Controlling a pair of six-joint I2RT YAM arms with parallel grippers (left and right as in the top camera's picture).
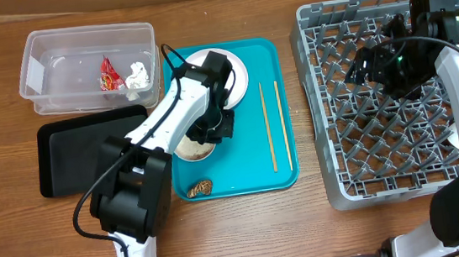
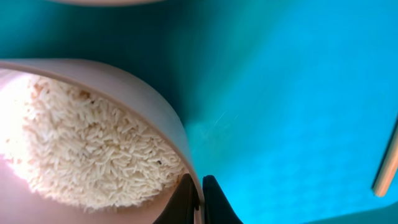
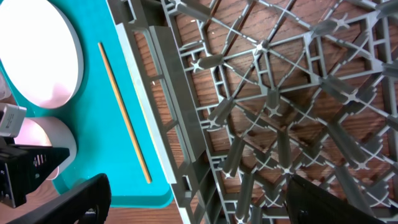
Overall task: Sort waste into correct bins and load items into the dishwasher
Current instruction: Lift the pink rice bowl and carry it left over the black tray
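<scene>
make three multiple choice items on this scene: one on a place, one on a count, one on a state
1. Where is the red wrapper? A) in the clear tub B) on the black tray C) in the dish rack
2. How many chopsticks lie on the teal tray? A) one B) two C) four
3. The left tool is: A) wide open B) shut on the rice bowl rim C) holding a chopstick
Answers: 1 A, it lies inside the tub; 2 B, two thin sticks lie side by side; 3 B, it pinches the bowl's wall.
</scene>
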